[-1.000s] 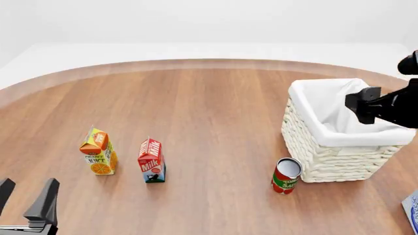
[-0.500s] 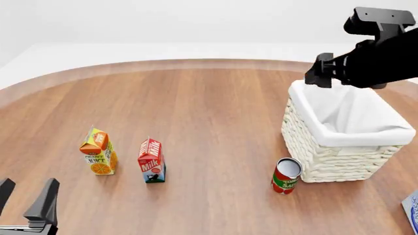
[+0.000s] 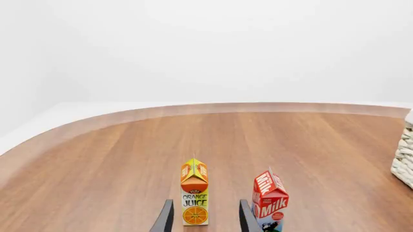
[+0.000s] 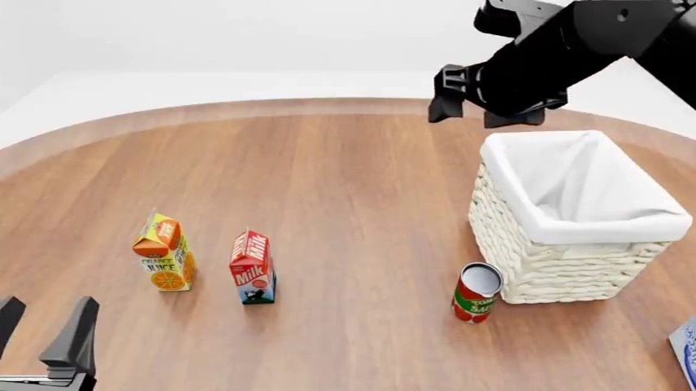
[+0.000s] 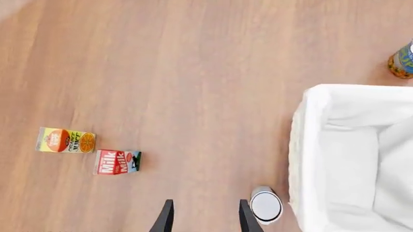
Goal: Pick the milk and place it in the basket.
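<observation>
The milk (image 4: 253,267) is a small carton with a red top, standing upright on the wooden table left of centre. It also shows in both wrist views, as the milk (image 3: 270,202) and the milk (image 5: 117,162). The whitish wicker basket (image 4: 544,261) with white lining stands at the right. My right gripper (image 4: 478,106) hangs high beyond the basket's far left corner, open and empty, well away from the milk; its fingers frame bare table in the right wrist view (image 5: 205,205). My left gripper (image 4: 44,326) is open at the near left edge, short of the cartons.
An orange-yellow juice carton (image 4: 163,254) stands just left of the milk. A red tomato can (image 4: 477,292) sits against the basket's near left corner. A blue item (image 4: 685,350) peeks in at the near right edge. Another can (image 5: 402,60) lies beyond the basket.
My right arm has swung up and to the left, from over the basket's right side to beyond its far left corner. The left gripper and all objects stayed put.
</observation>
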You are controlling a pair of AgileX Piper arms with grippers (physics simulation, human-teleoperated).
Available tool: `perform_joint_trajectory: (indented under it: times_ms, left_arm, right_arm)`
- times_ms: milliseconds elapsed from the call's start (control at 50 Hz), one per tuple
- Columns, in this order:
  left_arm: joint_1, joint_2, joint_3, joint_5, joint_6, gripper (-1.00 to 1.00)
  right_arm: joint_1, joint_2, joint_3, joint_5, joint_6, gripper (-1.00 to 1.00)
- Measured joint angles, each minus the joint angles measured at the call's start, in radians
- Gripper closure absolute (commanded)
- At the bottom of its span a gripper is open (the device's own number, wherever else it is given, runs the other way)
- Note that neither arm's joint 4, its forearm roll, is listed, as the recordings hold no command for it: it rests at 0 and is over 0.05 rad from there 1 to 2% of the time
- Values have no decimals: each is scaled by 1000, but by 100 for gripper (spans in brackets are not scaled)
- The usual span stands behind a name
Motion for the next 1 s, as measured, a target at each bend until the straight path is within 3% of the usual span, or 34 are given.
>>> perform_joint_trajectory:
  times_ms: [420, 1000]
  left_arm:
    - [0, 0, 0, 0, 0, -100]
    - [0, 0, 0, 0, 0, -100]
  right_arm:
    - [125, 210, -246, 92, 125, -100]
    - [310, 393, -410, 112, 268, -100]
